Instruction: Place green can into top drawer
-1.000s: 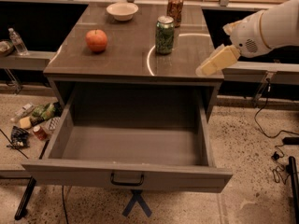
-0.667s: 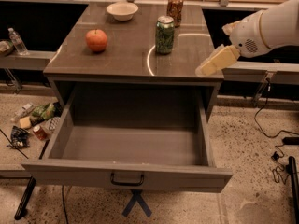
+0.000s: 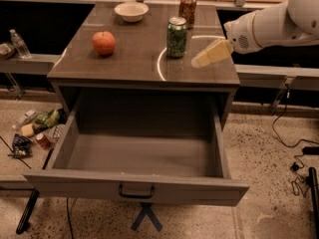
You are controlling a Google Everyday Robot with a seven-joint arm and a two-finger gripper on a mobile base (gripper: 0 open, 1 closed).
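The green can (image 3: 177, 37) stands upright on the tabletop (image 3: 134, 63), right of centre, with a silver top. The top drawer (image 3: 137, 183) is pulled fully open below the tabletop; its inside is empty and its dark handle (image 3: 135, 190) faces the front. My gripper (image 3: 199, 61) reaches in from the right on a white arm (image 3: 271, 26). Its pale fingers (image 3: 213, 52) hover well above the tabletop, a short way right of the green can and apart from it. It holds nothing.
A brown-orange can (image 3: 187, 10) stands behind the green can. A red apple (image 3: 103, 43) and a white bowl (image 3: 131, 11) sit on the left half of the tabletop. Litter and bottles (image 3: 35, 131) lie on the floor left. Cables (image 3: 294, 148) lie right.
My gripper has moved left toward the green can. The can, apple, bowl and drawer have not moved.
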